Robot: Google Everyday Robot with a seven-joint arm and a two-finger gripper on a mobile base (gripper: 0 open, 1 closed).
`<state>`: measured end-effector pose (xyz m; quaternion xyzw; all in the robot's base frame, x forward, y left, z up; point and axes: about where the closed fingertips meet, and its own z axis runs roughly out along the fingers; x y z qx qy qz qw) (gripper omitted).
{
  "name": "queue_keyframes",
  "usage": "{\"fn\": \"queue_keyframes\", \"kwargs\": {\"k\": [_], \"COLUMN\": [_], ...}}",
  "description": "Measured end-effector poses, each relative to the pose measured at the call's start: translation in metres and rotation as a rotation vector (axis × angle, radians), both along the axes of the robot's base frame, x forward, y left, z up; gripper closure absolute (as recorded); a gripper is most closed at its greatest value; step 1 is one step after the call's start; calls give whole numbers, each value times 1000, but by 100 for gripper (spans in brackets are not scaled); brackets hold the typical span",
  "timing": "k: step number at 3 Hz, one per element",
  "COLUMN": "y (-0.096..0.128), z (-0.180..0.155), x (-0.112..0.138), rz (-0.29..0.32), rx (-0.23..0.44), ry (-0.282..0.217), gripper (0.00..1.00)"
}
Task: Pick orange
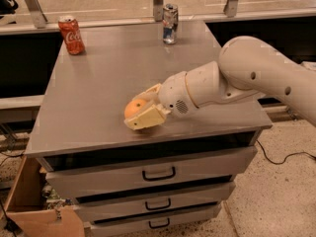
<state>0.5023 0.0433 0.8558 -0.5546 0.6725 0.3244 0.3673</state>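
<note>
This looks like a robot test lab or a workshop, not a home. There is a grey metal cabinet (207, 164) with three drawers, a speckled hard floor (281, 201) and an open cardboard box (34, 222). A white robot arm (256, 73) has its gripper (136, 111) at the orange (132, 106) on the cabinet top.

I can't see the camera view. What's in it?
A robot arm's gripper is right at an orange near the front edge of a grey drawer cabinet. A red soda can and a silver can stand at the back.
</note>
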Motion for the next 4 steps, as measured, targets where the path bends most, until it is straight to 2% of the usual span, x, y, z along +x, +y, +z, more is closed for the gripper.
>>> {"fn": "queue_keyframes", "kwargs": {"k": [1,2,3,4], "y": [-13,-37,-68,-74], "z": [22,70,127,153], "x": [10,37,72,78], "rz": [-26,-58,-95,-105], "rx": [78,209,316,333], "ry": [-1,-36,-87,-138], "gripper": [90,100,100,100]}}
